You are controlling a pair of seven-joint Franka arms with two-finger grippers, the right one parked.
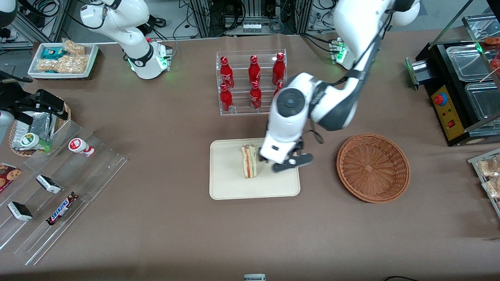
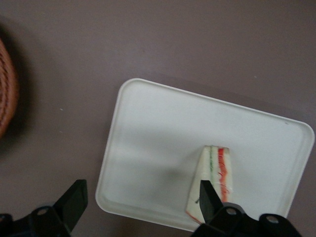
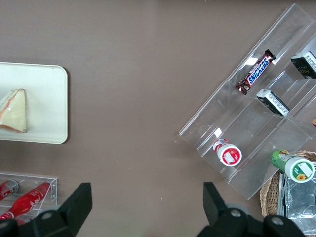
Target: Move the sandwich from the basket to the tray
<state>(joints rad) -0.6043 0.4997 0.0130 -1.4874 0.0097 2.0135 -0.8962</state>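
The sandwich (image 1: pixel 249 160) (image 2: pixel 212 180) (image 3: pixel 14 111), a white bread wedge with orange-red and green filling, lies on the cream-beige tray (image 1: pixel 234 183) (image 2: pixel 153 138) (image 3: pixel 44 98) in the middle of the table. My gripper (image 1: pixel 288 160) (image 2: pixel 141 190) hovers open above the tray, between the sandwich and the basket, and holds nothing. One black fingertip (image 2: pixel 205 190) sits well above the sandwich's height without gripping it. The round reddish-brown wicker basket (image 1: pixel 373 168) (image 2: pixel 6 89) stands beside the tray toward the working arm's end, with nothing in it.
A clear rack of red bottles (image 1: pixel 252 82) stands just farther from the front camera than the tray. Toward the parked arm's end are a clear stepped display with snack bars (image 1: pixel 58 195), a small wicker basket with foil (image 1: pixel 35 125) and a white snack tray (image 1: pixel 62 58). A black appliance (image 1: pixel 465 78) sits at the working arm's end.
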